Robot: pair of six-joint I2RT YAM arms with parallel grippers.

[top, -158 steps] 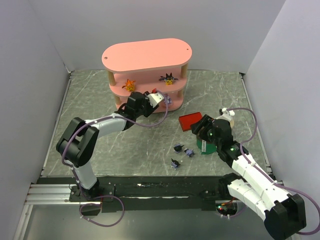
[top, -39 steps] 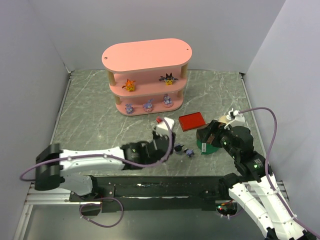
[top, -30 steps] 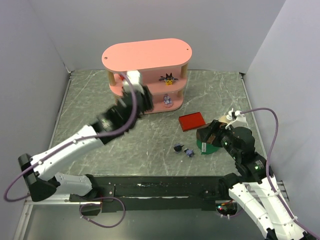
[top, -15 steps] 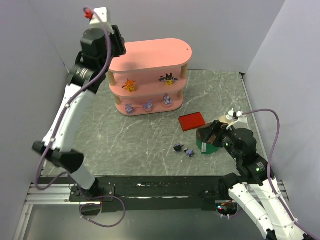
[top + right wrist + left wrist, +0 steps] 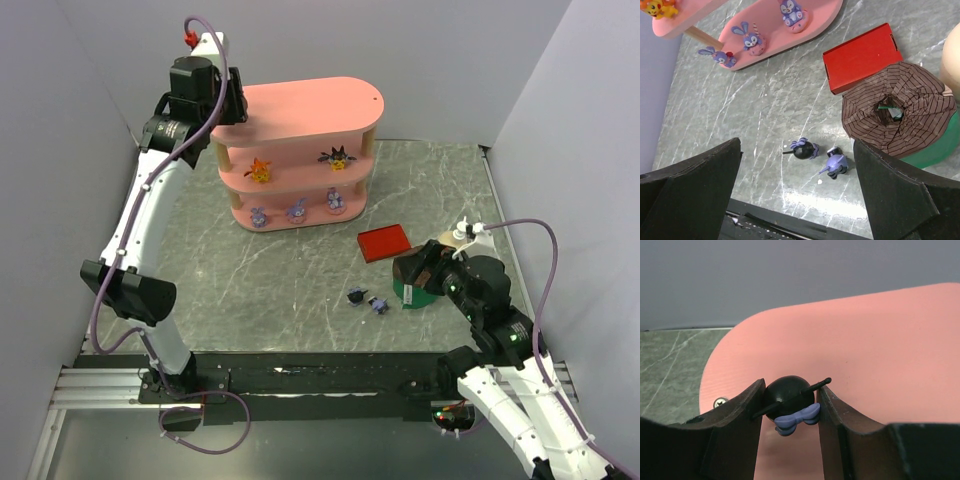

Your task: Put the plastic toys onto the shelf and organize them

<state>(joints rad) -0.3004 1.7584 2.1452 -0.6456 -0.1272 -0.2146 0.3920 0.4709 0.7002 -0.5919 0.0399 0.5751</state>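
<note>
Plastic toys stood on 2 tiers of the pink shelf (image 5: pixel 300 105) in the top view: an orange toy (image 5: pixel 259 170) and a spiky black toy (image 5: pixel 337 156) on the middle board, and 3 lilac toys (image 5: pixel 258 215) (image 5: pixel 296 210) (image 5: pixel 335 201) on the bottom one. 2 dark toys (image 5: pixel 355 296) (image 5: pixel 378 305) lay on the table (image 5: pixel 250 270) near the red box (image 5: pixel 385 242) and green cylinder (image 5: pixel 415 295). The left gripper (image 5: pixel 226 102) hung at the shelf's top left end.

The left wrist view showed its fingers clenched on a 3rd dark toy (image 5: pixel 789 402) over the top board; whether the toy touched the board was unclear.

In the right wrist view the right gripper (image 5: pixel 795 144) was spread wide, grasping nothing, above the 2 dark toys.
</note>
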